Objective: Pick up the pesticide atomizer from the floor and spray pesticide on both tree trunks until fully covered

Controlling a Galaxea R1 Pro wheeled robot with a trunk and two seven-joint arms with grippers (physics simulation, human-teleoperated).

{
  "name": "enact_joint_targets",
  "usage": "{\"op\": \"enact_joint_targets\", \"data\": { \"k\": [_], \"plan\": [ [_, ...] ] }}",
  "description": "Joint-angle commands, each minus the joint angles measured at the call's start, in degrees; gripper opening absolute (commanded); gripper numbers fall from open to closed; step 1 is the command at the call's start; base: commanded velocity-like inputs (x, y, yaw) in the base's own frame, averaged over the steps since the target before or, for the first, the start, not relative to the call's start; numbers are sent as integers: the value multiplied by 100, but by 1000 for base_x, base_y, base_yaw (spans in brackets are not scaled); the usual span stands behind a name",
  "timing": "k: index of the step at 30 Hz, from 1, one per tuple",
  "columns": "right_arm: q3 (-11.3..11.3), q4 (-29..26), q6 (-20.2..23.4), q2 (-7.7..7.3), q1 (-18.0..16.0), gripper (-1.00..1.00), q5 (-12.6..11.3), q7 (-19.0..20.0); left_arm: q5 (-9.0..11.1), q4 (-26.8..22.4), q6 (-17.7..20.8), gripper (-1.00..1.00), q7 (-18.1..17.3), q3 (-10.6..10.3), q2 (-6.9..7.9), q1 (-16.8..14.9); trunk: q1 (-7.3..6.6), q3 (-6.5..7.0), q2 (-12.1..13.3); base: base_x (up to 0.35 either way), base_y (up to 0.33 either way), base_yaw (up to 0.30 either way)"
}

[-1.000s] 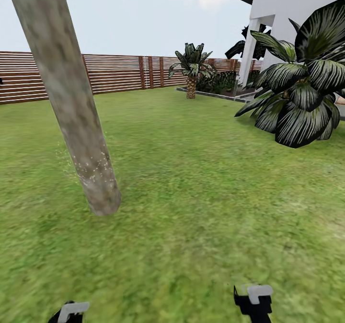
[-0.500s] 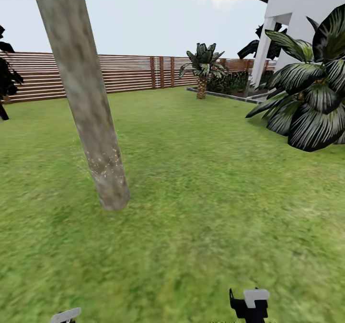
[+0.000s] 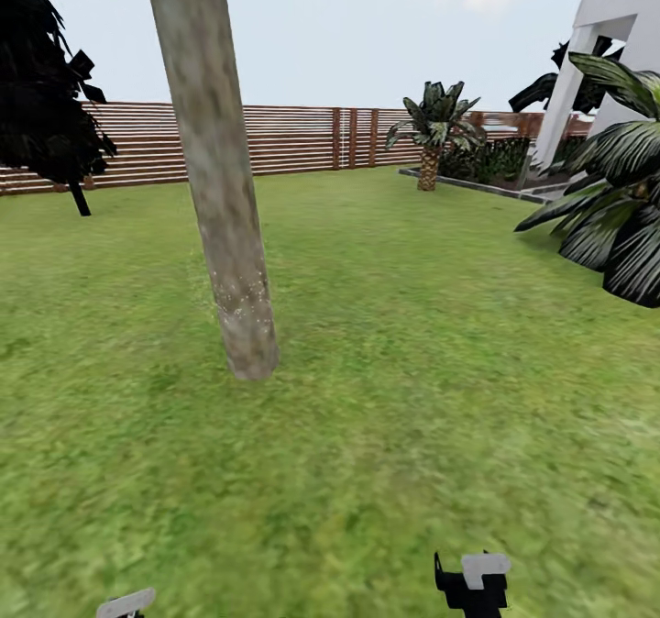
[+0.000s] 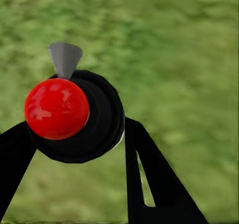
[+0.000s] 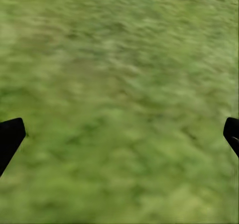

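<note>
A thick grey-tan tree trunk point(image 3: 223, 187) rises from the grass floor point(image 3: 394, 398) ahead and left of centre, leaning slightly. Pale pesticide specks point(image 3: 240, 295) dust its lower part, near the base. The pesticide atomizer point(image 4: 79, 117), a round black body with a red ball and a grey nozzle, sits between the black fingers point(image 4: 149, 179) of my left gripper point(image 4: 77, 134), which is shut on it. The left gripper point(image 3: 126, 602) just peeks in at the head view's lower edge. My right gripper point(image 5: 119, 137) hangs open over bare grass, low at the right in the head view point(image 3: 472, 586).
A brown slat fence point(image 3: 302, 141) closes the lawn at the back. A near-black conifer point(image 3: 46, 95) stands far left. A short palm point(image 3: 431, 132) and a planting bed lie back right, with a big-leafed bush point(image 3: 614, 233) and a white house point(image 3: 623, 13) at the right.
The whole view has swung left and pulled back: the trunk now sits further right and looks smaller, the conifer has come in at the left, and the bush has slid toward the right edge.
</note>
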Motion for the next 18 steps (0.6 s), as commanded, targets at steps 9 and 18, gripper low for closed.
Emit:
{"op": "enact_joint_targets", "data": {
  "k": [9,18],
  "plan": [
    [58,3,-10,5,-1,100,-376,-20,15,-9,-10,-100,-22,-47,1,1,-1,-5,-2,0,0,285],
    [60,3,-8,7,-1,100,-379,-14,16,0,-9,-100,-24,-47,1,3,-1,-5,-2,0,0,285]
  ]
}}
